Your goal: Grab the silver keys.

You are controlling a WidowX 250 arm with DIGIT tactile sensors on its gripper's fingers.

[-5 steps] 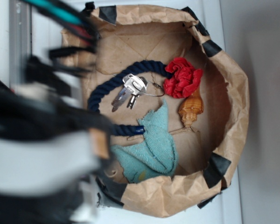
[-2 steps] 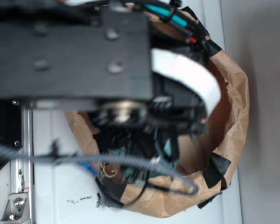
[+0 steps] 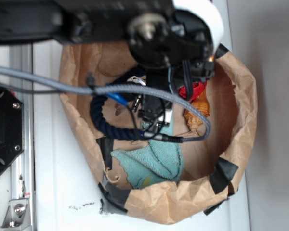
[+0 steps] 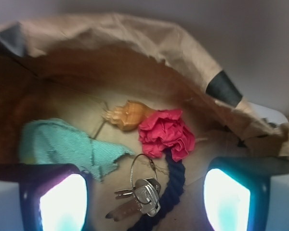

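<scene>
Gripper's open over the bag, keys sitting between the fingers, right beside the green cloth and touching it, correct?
Not quite. In the wrist view the keys lie against the navy rope, apart from the green cloth. The rest holds: the gripper is open over the bag.

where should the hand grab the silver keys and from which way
Probably the stacked key heads of the silver keys, from straight above: they lie flat on the bag floor, the thickest part. The thin wire ring offers little. The navy rope lies close alongside, so close across the heads, clear of it.

Silver keys (image 4: 142, 197), navy rope (image 4: 171, 185), red, possibly fabric, flower (image 4: 166, 133).
</scene>
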